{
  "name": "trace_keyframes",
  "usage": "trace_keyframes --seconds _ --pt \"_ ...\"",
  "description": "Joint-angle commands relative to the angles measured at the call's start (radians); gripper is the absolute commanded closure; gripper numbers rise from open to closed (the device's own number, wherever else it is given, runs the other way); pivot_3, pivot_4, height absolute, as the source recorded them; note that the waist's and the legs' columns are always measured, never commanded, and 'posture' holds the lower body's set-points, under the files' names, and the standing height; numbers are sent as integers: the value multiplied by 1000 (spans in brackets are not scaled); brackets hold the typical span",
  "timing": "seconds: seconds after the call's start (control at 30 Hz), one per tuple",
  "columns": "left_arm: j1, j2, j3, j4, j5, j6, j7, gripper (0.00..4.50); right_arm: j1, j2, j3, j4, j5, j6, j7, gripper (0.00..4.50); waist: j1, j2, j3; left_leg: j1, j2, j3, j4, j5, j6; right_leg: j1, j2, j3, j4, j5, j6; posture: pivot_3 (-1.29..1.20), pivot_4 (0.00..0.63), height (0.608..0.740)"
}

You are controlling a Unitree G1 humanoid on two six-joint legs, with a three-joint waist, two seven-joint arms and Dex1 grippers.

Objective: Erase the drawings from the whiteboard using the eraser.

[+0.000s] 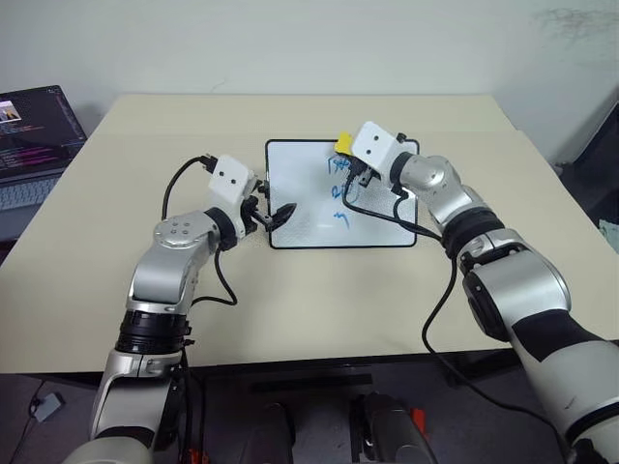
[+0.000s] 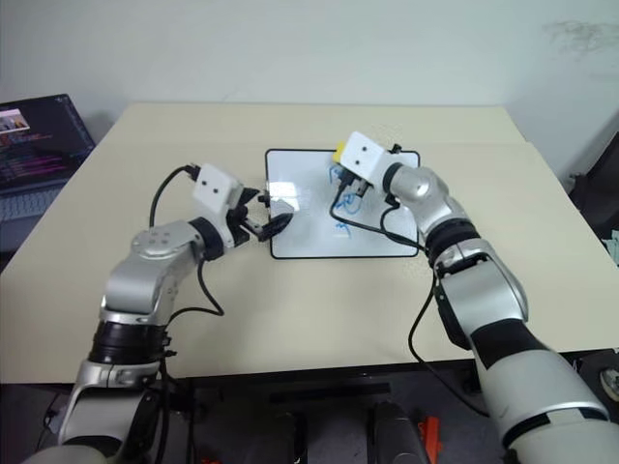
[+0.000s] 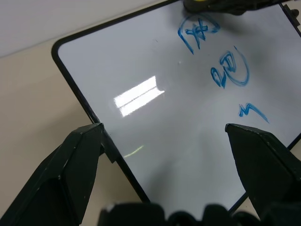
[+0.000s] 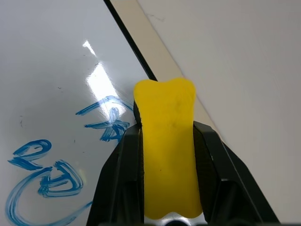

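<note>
Pictured mid-task: whiteboard [image 1: 290, 208] lying flat near the middle of the pale surface [image 1: 309, 309], all three blue drawings [image 1: 339, 190] intact in a column down about its middle, none visibly smudged. Erasing judged not yet begun, the whole column left to wipe.

Yellow eraser [image 4: 168, 155] clamped between the black fingers of the right gripper [image 4: 167, 141], shut tight on its sides, poised at the far end of the column just beside the topmost scribble [image 4: 106, 120] and close to the board's far frame. Whether resting on the glossy white or hanging just above it, impossible to tell. Right arm reached forward across the board's right edge, wrist roughly level and angled left, cable trailing over the near right corner.

Left gripper [image 3: 164, 136] spread wide and holding nothing, fingers straddling the board's near left edge, one outside the frame, the other over the white. Left arm bent in from the left, pointing right and slightly down, seemingly placed to steady the board.

Laptop [image 1: 34, 145] open at far left, apart from the work
</note>
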Motion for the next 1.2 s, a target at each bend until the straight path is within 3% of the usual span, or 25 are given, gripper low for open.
trace_keyframes --seconds 0.03,0.57,0.97,1.2 --pt "-7 4 8 -49 -10 0 -7 0 -41 -2 11 -5 -22 -24 -22 3452 0 0 0 0 0 0 0 0 0 0 0 0 0 0 0 0 150 740" --pt "-1 8 12 -66 -12 14 -6 0 1 13 84 13 -90 13 71 3460 0 0 0 2 0 0 0 0 0 1 0 0 2 -2 -3 0 150 740" --pt "-19 5 4 -57 -9 10 -15 0 -54 -46 60 23 -93 78 -64 3462 3 0 0 3 0 0 1 0 0 1 0 0 3 -2 -4 0 150 740" --pt "-29 0 0 -52 -6 7 -21 0 -51 -50 63 19 -89 77 -51 3462 1 0 0 3 0 0 0 0 0 1 0 0 3 -2 -4 0 150 740"
